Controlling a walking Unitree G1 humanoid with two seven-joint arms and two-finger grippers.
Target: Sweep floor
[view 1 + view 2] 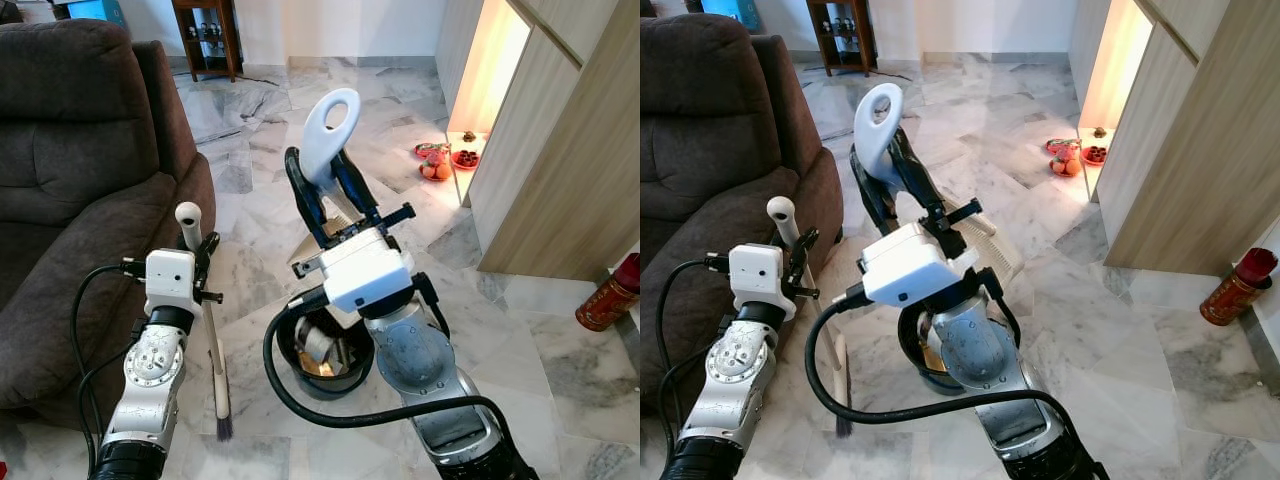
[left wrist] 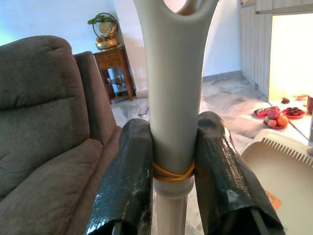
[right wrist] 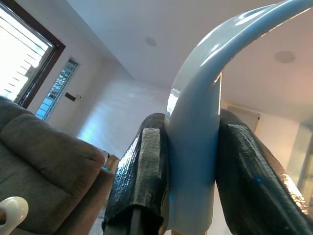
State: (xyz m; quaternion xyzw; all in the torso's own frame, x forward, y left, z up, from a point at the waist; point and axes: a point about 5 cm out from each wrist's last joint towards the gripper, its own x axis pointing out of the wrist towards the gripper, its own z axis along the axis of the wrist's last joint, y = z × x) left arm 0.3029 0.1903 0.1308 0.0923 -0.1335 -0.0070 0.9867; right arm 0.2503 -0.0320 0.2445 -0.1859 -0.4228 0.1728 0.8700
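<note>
The broom point(image 1: 218, 380) stands nearly upright just right of the brown sofa point(image 1: 70, 190), bristles on the marble floor point(image 1: 560, 370), its white handle clamped between the left gripper's point(image 2: 172, 171) fingers, a yellow rubber band around the shaft there. To its right, the right gripper point(image 1: 330, 195) is closed on the looped handle of the cream dustpan point(image 1: 985, 240). Far right, plates of fruit point(image 1: 437, 162) sit by a lit cabinet point(image 1: 540, 150); a red can point(image 1: 610, 295) stands nearer. No writing is legible.
</note>
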